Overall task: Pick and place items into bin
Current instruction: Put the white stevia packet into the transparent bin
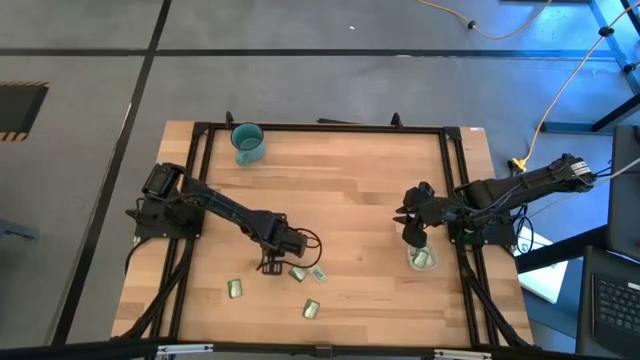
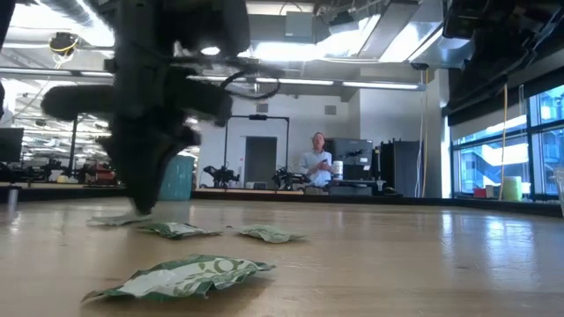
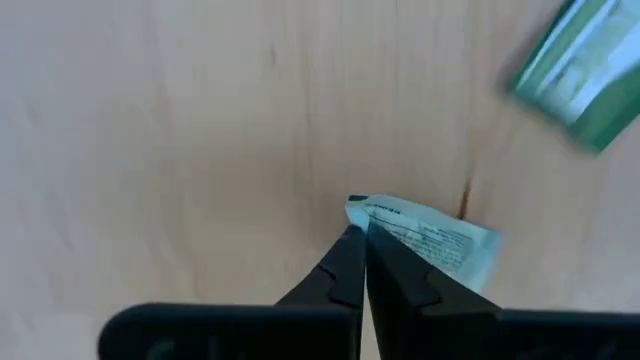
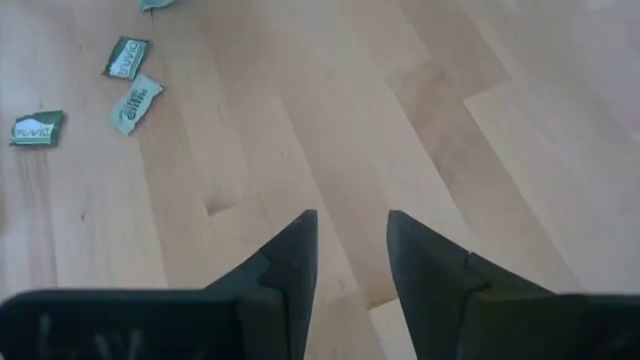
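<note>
Table: wooden, both arms over it.
Bin: clear cup near the table's right edge, well apart from the packets, under the right arm.
Right gripper: just beside the bin, fingers parted, empty.
Left gripper: down among the packets, fingers pinched together on a corner of a pale packet.
Packet axis: long side runs away from the fingertips, flat on the wood.
Carry direction: judged rightward, across to the bin.
Loose packets: lying near the left gripper.
</note>
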Motion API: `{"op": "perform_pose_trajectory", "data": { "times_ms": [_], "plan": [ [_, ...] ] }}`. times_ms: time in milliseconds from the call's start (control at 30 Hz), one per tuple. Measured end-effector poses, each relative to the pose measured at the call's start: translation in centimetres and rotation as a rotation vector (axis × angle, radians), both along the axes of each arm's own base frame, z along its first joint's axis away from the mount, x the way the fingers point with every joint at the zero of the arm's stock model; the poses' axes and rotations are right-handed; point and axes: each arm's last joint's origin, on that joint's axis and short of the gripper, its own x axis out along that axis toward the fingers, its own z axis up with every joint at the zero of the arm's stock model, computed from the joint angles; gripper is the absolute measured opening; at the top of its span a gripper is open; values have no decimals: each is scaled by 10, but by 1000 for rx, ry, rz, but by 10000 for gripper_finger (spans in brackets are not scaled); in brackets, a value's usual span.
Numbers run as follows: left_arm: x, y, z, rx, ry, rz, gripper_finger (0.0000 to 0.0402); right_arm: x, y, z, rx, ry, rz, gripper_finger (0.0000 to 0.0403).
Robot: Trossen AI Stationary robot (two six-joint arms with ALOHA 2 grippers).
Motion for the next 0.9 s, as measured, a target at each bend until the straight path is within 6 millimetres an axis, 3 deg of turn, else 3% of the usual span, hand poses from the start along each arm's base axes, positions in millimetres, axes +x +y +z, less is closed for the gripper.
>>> {"op": "perform_pose_trajectory", "data": {
  "times_ms": [400, 667, 900],
  "plan": [
    [40, 18, 45, 160, -232, -36, 3, 1, 0, 1, -87, 1, 100, 126],
    [79, 40, 79, 298, -625, 5, 3, 8, 2, 7, -138, -77, 169, 126],
    [100, 54, 104, 338, -926, 25, 3, 13, 4, 14, -174, -163, 212, 126]
  ]
}}
